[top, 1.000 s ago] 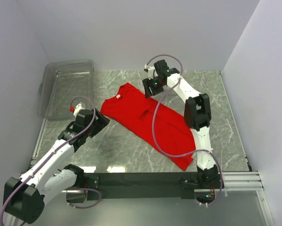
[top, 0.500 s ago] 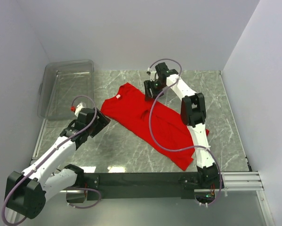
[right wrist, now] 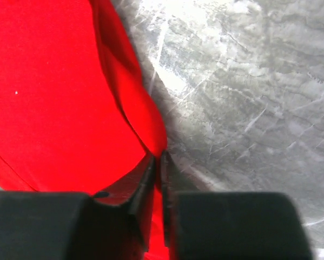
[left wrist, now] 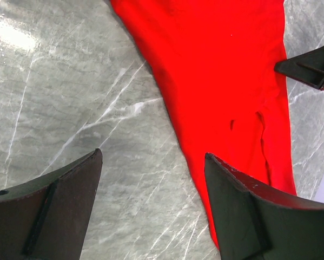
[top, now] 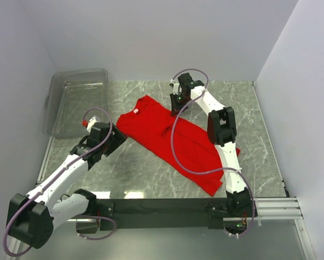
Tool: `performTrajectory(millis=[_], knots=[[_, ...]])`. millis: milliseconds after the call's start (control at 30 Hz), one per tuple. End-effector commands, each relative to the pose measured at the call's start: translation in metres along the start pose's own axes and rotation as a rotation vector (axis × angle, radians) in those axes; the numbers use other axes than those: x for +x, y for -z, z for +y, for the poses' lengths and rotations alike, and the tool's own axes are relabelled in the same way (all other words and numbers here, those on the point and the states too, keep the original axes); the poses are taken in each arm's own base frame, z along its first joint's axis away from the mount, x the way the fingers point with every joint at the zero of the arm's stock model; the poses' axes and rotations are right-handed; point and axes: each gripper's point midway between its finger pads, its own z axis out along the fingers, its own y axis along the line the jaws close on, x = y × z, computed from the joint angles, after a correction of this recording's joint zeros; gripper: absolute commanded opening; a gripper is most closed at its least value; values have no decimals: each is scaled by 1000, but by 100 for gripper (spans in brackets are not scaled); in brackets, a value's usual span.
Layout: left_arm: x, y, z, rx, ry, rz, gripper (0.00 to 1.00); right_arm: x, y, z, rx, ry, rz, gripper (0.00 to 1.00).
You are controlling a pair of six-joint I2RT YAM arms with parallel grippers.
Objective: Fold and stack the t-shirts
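Observation:
A bright red t-shirt [top: 172,135] lies spread diagonally across the marble table, with a small white neck label [top: 134,110] at its far left. My right gripper [top: 176,110] is down at the shirt's far edge. In the right wrist view its jaws are shut on a raised fold of the red cloth [right wrist: 151,122], pinched at the gripper [right wrist: 158,162]. My left gripper [top: 117,138] hovers by the shirt's near-left edge. It [left wrist: 151,187] stands open over bare marble, its right finger [left wrist: 243,211] over the shirt's hem [left wrist: 205,108].
A clear plastic bin [top: 75,100] stands at the far left of the table. White walls close in the left, back and right sides. A black rail [top: 162,207] runs along the near edge between the arm bases.
My right gripper dropped onto the shirt's far edge and closed on a fold of cloth. My left gripper crept slightly toward the shirt, still open.

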Motion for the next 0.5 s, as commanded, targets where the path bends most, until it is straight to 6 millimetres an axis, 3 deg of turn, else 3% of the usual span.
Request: performTrajectory(millis=[0,67,233,267,467], knots=[[-13,8,-17,54,11,-39,81,-1,-7,-1,15,-30,-3,11],[-14,10,-16,52,9,-41,81,-3,-6,5,-12,-35,-11,1],[-14,12,-15,49,14,-44,81,-10,1,13,-117,-112,-54,0],[-15,13,-16,51,16,-46,81,-16,10,13,-145,-127,-78,0],[-14,12,-18,59,18,-42,81,-44,34,-20,-164,-276,-198,0]])
